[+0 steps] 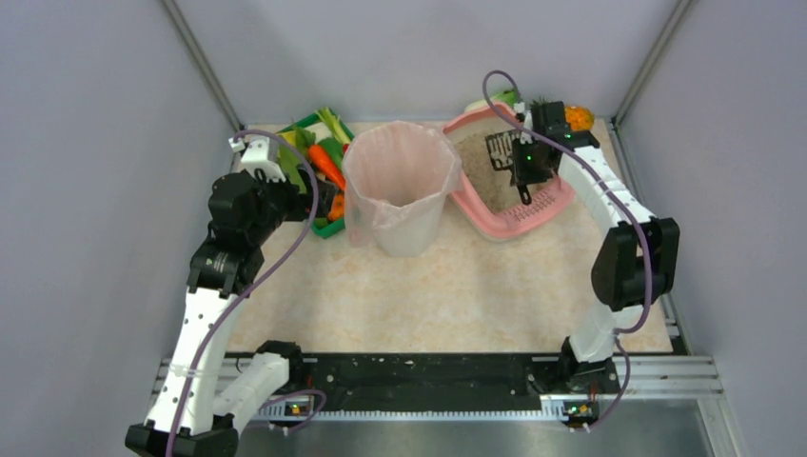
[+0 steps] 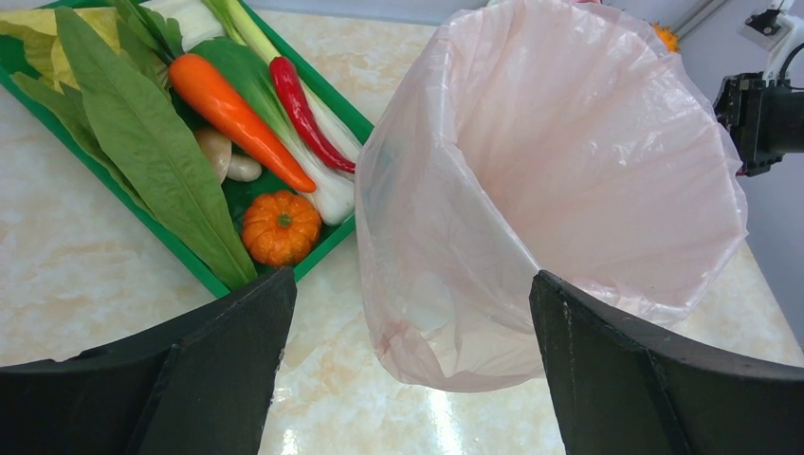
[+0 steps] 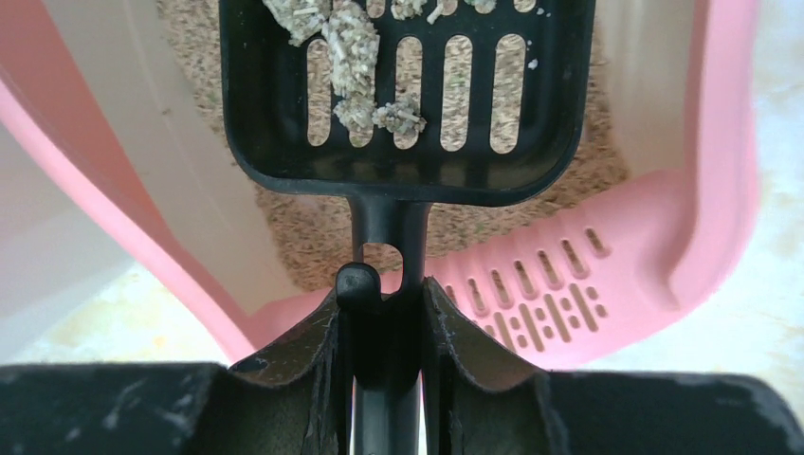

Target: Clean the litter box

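Observation:
The pink litter box (image 1: pixel 557 205) sits at the back right, holding grey-beige litter (image 1: pixel 476 167); its slotted lip (image 3: pixel 550 294) faces me in the right wrist view. My right gripper (image 1: pixel 523 190) is shut on the handle of a black slotted scoop (image 3: pixel 408 95), held above the litter with several pale clumps (image 3: pixel 356 57) on it. My left gripper (image 2: pixel 408 322) is open and empty, just left of the pink-lined bin (image 1: pixel 398 186), which also fills the left wrist view (image 2: pixel 569 190).
A green vegetable tray (image 1: pixel 324 152) with a carrot, chilli, leaves and a small pumpkin (image 2: pixel 280 227) stands at the back left beside the bin. An orange object (image 1: pixel 579 117) lies behind the litter box. Grey walls enclose the table.

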